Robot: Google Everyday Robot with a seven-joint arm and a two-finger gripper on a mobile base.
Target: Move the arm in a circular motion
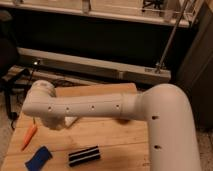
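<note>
The large, smooth white tubular robot arm (100,107) reaches leftward across the wooden bench (115,145), with its rounded joint above the left side, apparently partway round its circle. The gripper hangs below that joint, its fingers together. The next move calls for carrying the curve onward, staying above the black striped block (84,155) and the orange carrot (29,136).

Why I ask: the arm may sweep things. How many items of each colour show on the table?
Orange: 1, tapered orange carrot-like item
Blue: 1, flat blue piece
Black: 1, black ribbed rectangular bar
White: 1, white item partly behind the large white arm
Red: 1, red bowl partly behind the arm
Total: 5
The gripper is partly in view.
</note>
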